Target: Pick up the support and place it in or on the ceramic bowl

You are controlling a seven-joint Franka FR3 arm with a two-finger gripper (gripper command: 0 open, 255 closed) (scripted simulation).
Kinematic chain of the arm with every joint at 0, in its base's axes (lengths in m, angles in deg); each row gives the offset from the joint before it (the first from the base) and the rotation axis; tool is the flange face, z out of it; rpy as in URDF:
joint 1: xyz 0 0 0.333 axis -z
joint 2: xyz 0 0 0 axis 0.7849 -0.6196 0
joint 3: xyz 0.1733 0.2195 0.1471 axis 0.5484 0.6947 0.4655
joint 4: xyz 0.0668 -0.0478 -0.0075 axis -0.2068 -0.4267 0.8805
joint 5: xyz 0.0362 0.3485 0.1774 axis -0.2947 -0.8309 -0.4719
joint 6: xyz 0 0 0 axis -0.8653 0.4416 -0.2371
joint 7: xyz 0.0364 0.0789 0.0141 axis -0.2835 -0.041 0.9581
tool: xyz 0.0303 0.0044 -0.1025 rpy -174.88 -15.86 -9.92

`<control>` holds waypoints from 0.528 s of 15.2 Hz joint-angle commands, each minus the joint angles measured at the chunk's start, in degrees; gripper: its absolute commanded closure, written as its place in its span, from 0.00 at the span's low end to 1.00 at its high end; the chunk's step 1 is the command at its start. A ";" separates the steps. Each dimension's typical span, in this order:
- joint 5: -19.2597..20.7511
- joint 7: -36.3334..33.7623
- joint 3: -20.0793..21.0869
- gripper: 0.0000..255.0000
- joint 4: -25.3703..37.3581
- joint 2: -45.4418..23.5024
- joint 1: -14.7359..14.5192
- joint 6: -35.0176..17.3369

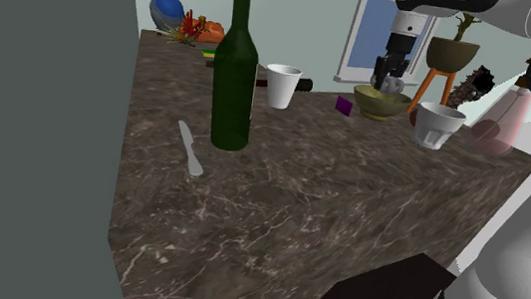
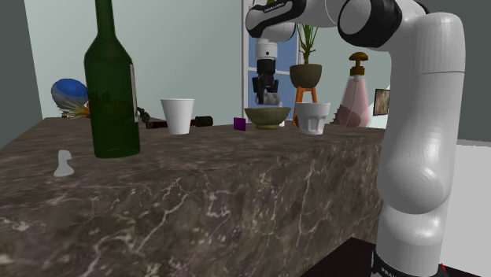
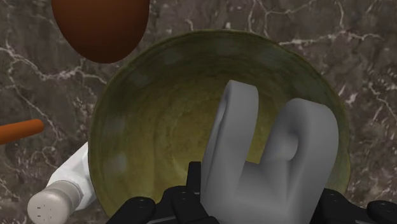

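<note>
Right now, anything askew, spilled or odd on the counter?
Nothing stands out. The green bottle, white cup and ribbed cup stand upright, with nothing spilled. The fingers clasp the grey support above the olive bowl.

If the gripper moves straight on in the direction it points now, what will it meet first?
Probably the inside of the olive-green bowl, directly below it. The grey support that the gripper holds would touch the bowl before the gripper itself does. How far apart they are is unclear.

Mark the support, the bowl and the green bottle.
support (image 3: 251,178): wrist view, its grey base.
bowl (image 3: 153,127): wrist view, inner wall.
green bottle (image 1: 232,90): shoulder view, its body.
</note>
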 commanded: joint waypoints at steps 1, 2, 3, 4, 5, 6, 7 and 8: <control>0.01 -0.03 0.01 1.00 -0.14 0.06 -0.02 -0.11; 0.01 -0.03 0.01 1.00 -0.14 0.06 -0.02 -0.11; 0.01 -0.03 0.01 1.00 -0.14 0.06 -0.02 -0.11; 0.01 -0.03 0.02 1.00 -0.14 0.06 -0.02 -0.11; 0.01 -0.03 0.02 1.00 -0.14 0.06 -0.02 -0.11; 0.01 -0.03 0.02 0.00 -0.14 0.06 -0.02 -0.11; 0.02 -0.03 0.01 0.00 -0.14 0.06 -0.02 -0.11; 0.02 -0.03 0.02 0.00 -0.15 0.06 -0.02 -0.11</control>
